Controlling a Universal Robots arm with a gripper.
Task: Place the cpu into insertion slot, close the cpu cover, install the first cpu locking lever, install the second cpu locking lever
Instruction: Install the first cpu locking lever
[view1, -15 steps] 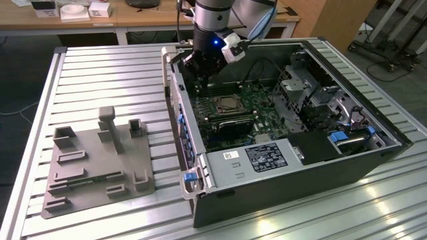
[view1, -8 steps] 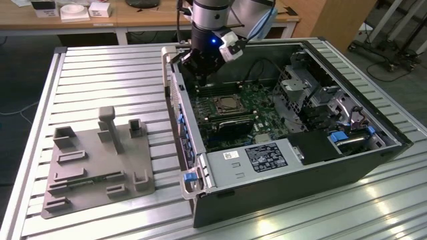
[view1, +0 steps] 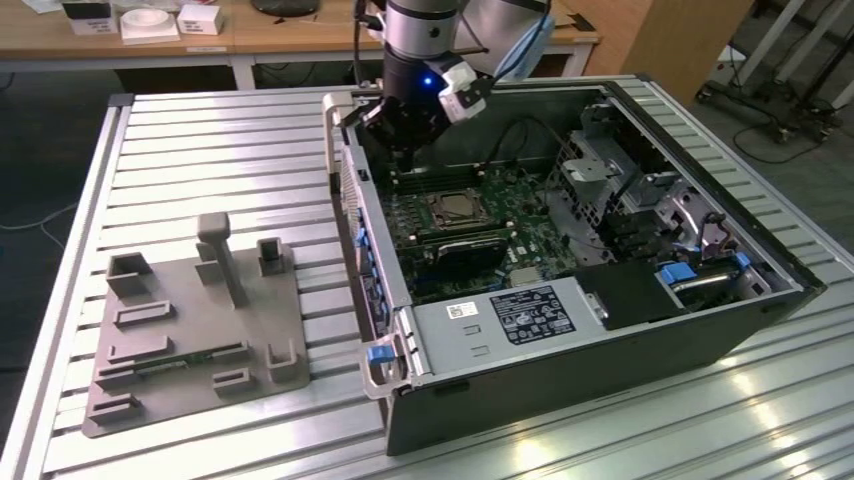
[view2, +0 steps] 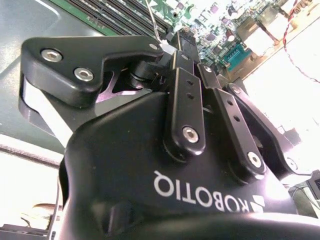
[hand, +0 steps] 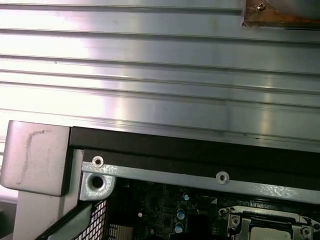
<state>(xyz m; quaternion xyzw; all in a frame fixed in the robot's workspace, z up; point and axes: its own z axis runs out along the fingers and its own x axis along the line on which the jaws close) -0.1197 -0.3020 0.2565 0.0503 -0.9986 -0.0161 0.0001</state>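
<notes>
cpu (view1: 455, 209) seated in insertion slot (view1: 455, 232), mid-motherboard (view1: 527, 255). cpu cover (view1: 427, 208) appears down; locking levers not resolvable. Beyond, gripper (view1: 400, 160) hovers near the board's far edge, fingers (view2: 186, 75) drawn together, holding nothing.

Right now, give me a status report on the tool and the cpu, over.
Tool hangs over the memory slots, just off the insertion slot. Cpu lies in the slot. Nothing seen between them.
</notes>
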